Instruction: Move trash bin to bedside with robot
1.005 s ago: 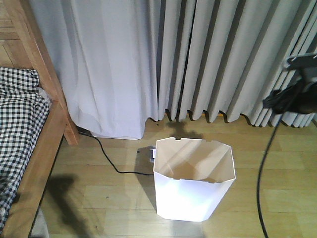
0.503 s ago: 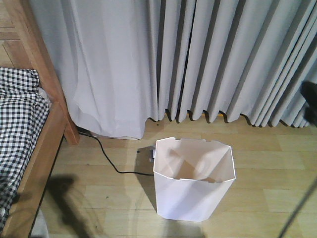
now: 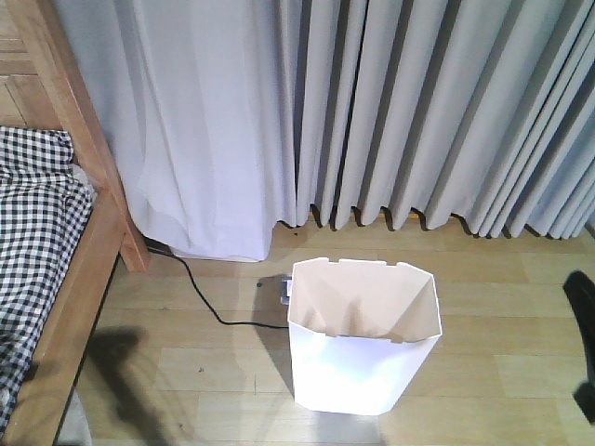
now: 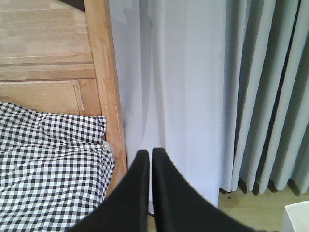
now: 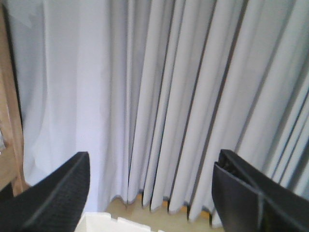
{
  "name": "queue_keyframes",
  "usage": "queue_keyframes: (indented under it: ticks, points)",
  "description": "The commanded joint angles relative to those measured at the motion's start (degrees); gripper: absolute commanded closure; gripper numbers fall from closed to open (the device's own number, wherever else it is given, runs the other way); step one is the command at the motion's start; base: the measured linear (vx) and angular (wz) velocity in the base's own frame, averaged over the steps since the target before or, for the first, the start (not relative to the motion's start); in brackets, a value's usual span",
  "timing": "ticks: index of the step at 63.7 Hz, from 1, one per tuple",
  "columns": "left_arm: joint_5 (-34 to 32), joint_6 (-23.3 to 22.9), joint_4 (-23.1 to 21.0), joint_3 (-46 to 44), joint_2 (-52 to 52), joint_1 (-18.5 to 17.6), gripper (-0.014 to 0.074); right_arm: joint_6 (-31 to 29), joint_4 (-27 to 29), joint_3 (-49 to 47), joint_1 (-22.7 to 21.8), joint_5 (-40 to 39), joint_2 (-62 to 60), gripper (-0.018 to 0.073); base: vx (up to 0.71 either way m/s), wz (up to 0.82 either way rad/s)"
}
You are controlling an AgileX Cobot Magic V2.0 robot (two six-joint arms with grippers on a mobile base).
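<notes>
The white faceted trash bin [image 3: 358, 358] stands upright on the wood floor, right of the bed and apart from it; its rim edge also shows in the wrist views [image 5: 116, 224] [image 4: 297, 217]. The bedside is at the left: a light-brown wooden frame [image 3: 88, 269] with checkered bedding [image 3: 37, 214] [image 4: 48, 169]. My left gripper [image 4: 147, 152] is shut on nothing and points at the curtain beside the bedpost [image 4: 104, 82]. My right gripper [image 5: 153, 154] is open and empty, off to the bin's right. A dark blurred piece of the right arm [image 3: 584, 339] shows at the right edge.
Pale grey curtains [image 3: 372, 111] hang to the floor behind the bin. A black cable [image 3: 209, 311] runs across the floor from the bed's corner to a small grey-white plug [image 3: 284, 290] right behind the bin.
In the front view the right arm moved from the upper right edge to the lower right edge. The bin and bed have not moved.
</notes>
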Motion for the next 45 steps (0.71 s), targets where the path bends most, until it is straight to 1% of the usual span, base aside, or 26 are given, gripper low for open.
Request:
queue_keyframes:
  ticks: [1, 5, 7, 9, 15, 17, 41, 45]
  points:
    - [-4.05, 0.00, -0.24, 1.08, -0.85, 0.02, 0.0603, 0.93, -1.25, -1.54, -0.05, -3.25, -1.88, 0.0071, 0.00, 0.00]
    - [-4.05, 0.00, -0.24, 1.08, -0.85, 0.02, 0.0603, 2.99, -4.06, -1.54, -0.05, -3.19, -2.53, 0.0142, 0.00, 0.00]
    - [-4.05, 0.00, -0.24, 1.08, -0.85, 0.02, 0.0603, 4.19, -5.65, -1.54, -0.05, -3.02, -2.57, 0.0199, 0.00, 0.00]
    - [-4.05, 0.00, -0.24, 1.08, -0.85, 0.02, 0.0603, 5.39, -7.08, -1.54, -0.05, -2.81, -2.57, 0.0267, 0.00, 0.00]
    - [-4.05, 0.00, -0.24, 1.08, -0.85, 0.02, 0.0603, 6.87, -10.74, -1.54, -0.05, -3.18, -2.57, 0.0522, 0.00, 0.00]
    - [-4.05, 0.00, -0.24, 1.08, -0.85, 0.02, 0.0603, 7.31, -11.14, -1.54, -0.05, -3.18, -2.57, 0.0576, 0.00, 0.00]
    - [-4.05, 0.00, -0.24, 1.08, -0.85, 0.02, 0.0603, 7.78, -10.81, -1.54, -0.05, -2.55, -2.57, 0.0568, 0.00, 0.00]
    - [-4.05, 0.00, -0.24, 1.08, -0.85, 0.02, 0.0603, 7.78, -9.26, -1.01, 0.10, -2.96, -2.57, 0.0568, 0.00, 0.00]
